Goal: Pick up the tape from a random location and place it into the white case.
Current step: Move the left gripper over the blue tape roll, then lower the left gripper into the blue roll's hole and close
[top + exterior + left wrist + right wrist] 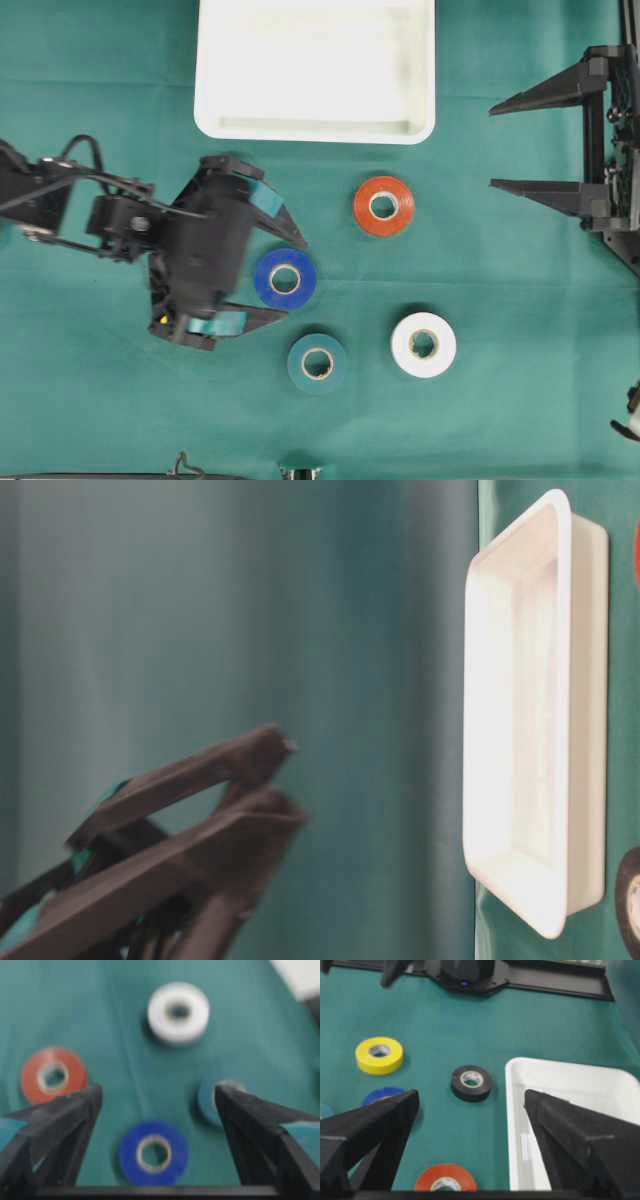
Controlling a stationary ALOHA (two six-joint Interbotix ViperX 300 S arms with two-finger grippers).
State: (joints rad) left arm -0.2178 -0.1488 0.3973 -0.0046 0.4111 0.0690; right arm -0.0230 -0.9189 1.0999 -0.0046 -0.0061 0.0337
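The left gripper (285, 278) stands wide open and holds nothing; in the overhead view its two black fingers reach out on either side of the blue tape roll (285, 278), which lies flat on the green cloth (520, 330) just ahead of them. The left wrist view shows the same: the blue roll sits between the fingertips (92, 1097) and a little short of them, low in the picture. The fingers are well above the roll, not down at cloth level.

Around the blue roll lie three more: a teal roll (317, 363) just nearer, a white roll (423, 345) to its right, and an orange-red roll (384, 206) less far right and farther off. The right wrist view also takes in a yellow roll (379, 1054) and a black roll (471, 1082).

The white case (316, 130) lies at the far edge, beyond the rolls, with nothing seen in it. The right gripper (492, 145) rests at the right edge, jaws spread wide, empty, well apart from every roll.

The step in hand looks like the approach for pickup, with the blue roll the likely target. The next move calls for settling the fingers squarely either side of that roll, clear of the teal one, closing firmly, then lifting and carrying it to the case.
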